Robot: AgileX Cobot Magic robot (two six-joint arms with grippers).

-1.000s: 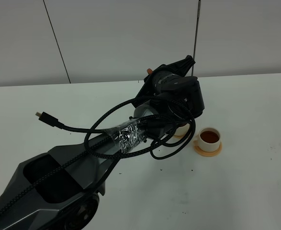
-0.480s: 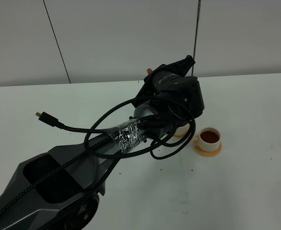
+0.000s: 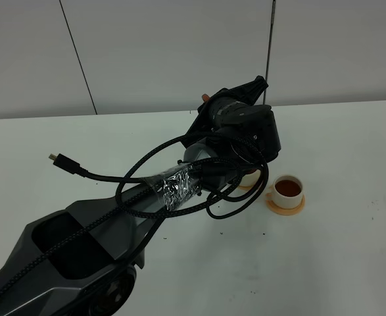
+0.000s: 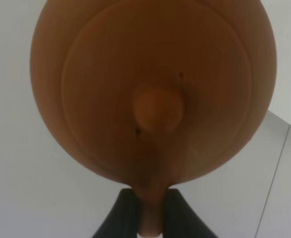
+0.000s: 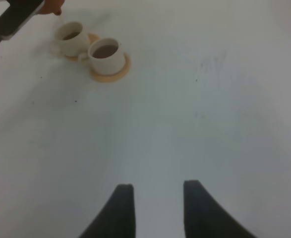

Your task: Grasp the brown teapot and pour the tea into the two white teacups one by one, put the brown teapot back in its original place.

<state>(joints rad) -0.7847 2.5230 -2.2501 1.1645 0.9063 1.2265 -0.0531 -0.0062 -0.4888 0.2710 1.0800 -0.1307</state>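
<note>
The brown teapot (image 4: 155, 89) fills the left wrist view, seen from its knobbed lid. My left gripper (image 4: 152, 206) is shut on its loop handle. In the exterior high view my left arm (image 3: 232, 131) covers the teapot except a brown sliver (image 3: 206, 98). In the right wrist view the teapot's spout (image 5: 53, 7) hangs over the farther white teacup (image 5: 70, 37), with a thin stream of tea (image 5: 60, 20) between them. The nearer white teacup (image 5: 105, 53) (image 3: 289, 189) holds dark tea. My right gripper (image 5: 156, 208) is open and empty, low over bare table. The tan coaster plate is under the nearer cup.
Each cup stands on a small orange saucer (image 3: 286, 203). The second cup (image 3: 249, 177) is mostly hidden behind the left arm's cables. A loose cable end (image 3: 60, 160) sticks out to the left. A white wall stands behind the white table (image 3: 350, 250).
</note>
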